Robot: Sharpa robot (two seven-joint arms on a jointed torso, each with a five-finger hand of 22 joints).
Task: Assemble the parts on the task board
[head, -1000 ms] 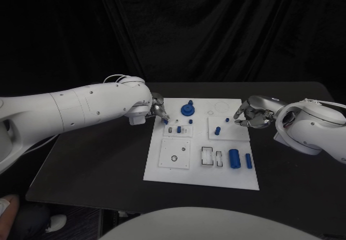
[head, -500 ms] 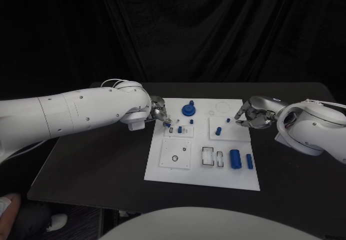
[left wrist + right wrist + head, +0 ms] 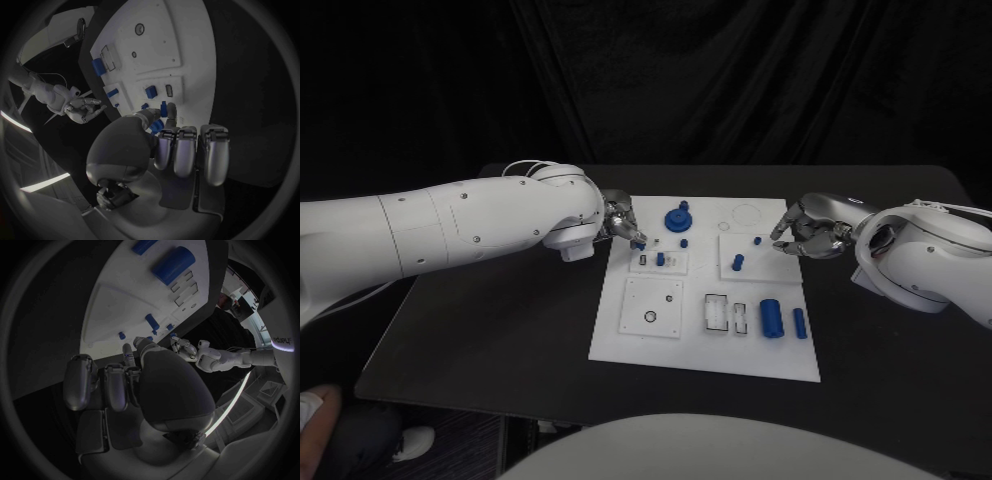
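Head view: left hand [image 3: 620, 222] sits at the left edge of the white rectangular task board [image 3: 646, 345], pinching a small blue peg [image 3: 636, 241] between thumb and a finger over the board's upper-left block. Right hand [image 3: 805, 232] rests at the board's right edge, fingers curled in; whether it holds anything I cannot tell. A big blue cylinder [image 3: 770, 316] lies on the lower right of the board.

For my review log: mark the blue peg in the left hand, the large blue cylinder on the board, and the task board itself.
blue peg [image 3: 164, 108], left wrist view, its shaft above the fingertips.
large blue cylinder [image 3: 770, 317], head view, mid-body.
task board [image 3: 718, 357], head view, bare near edge.
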